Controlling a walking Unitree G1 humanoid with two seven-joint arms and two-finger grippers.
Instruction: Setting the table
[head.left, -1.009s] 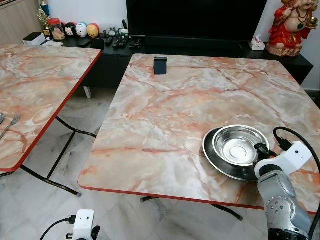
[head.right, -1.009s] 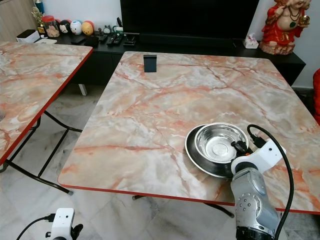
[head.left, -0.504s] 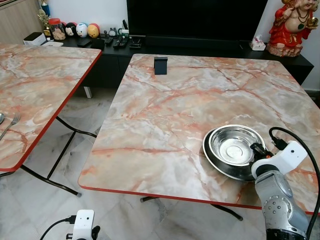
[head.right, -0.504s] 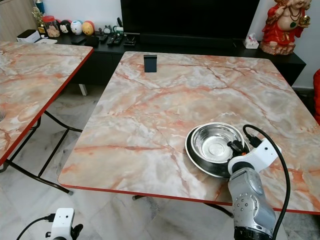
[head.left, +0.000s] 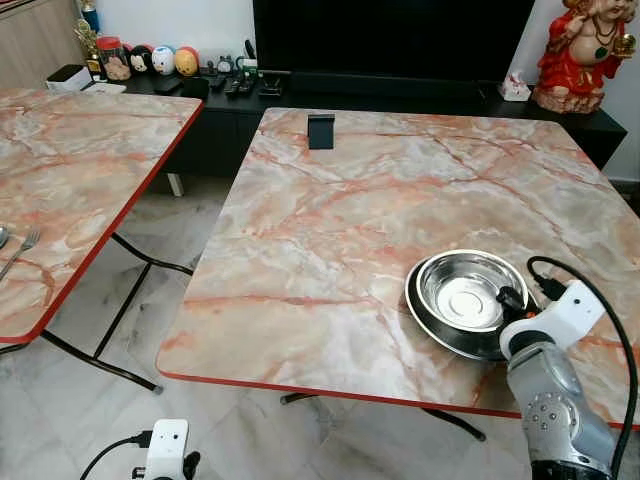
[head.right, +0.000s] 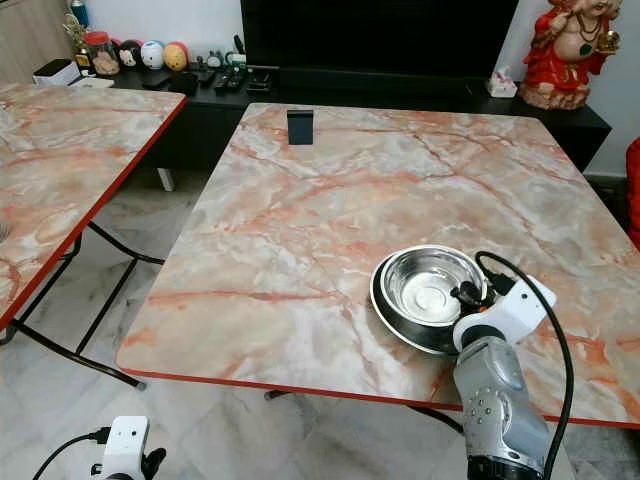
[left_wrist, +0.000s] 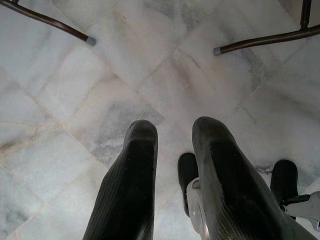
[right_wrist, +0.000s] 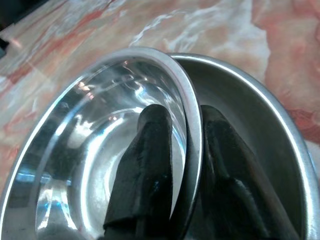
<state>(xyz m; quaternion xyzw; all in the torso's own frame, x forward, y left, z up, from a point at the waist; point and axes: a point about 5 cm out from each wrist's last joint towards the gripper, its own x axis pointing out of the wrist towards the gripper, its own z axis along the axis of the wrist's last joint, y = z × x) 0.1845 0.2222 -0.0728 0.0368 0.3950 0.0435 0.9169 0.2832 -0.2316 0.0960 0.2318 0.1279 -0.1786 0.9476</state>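
A shiny steel bowl (head.left: 466, 295) sits inside a wider steel plate (head.left: 424, 312) near the front right of the marble table (head.left: 330, 230). My right gripper (head.left: 512, 300) is shut on the bowl's near right rim. In the right wrist view one finger (right_wrist: 150, 150) lies inside the bowl (right_wrist: 90, 130) and the other sits outside it, over the plate (right_wrist: 265, 135). My left gripper (left_wrist: 174, 131) hangs idle low at the left, pointing at the tiled floor, its fingers slightly apart and holding nothing.
A small black stand (head.left: 321, 130) sits at the table's far edge. A second marble table (head.left: 90, 170) stands to the left with a fork (head.left: 20, 250) on it. Behind are a dark TV console (head.left: 400, 95) and a red statue (head.left: 580, 50).
My right gripper has pushed a little forward and left, and the bowl has slid slightly left within the plate. The left arm has stayed still.
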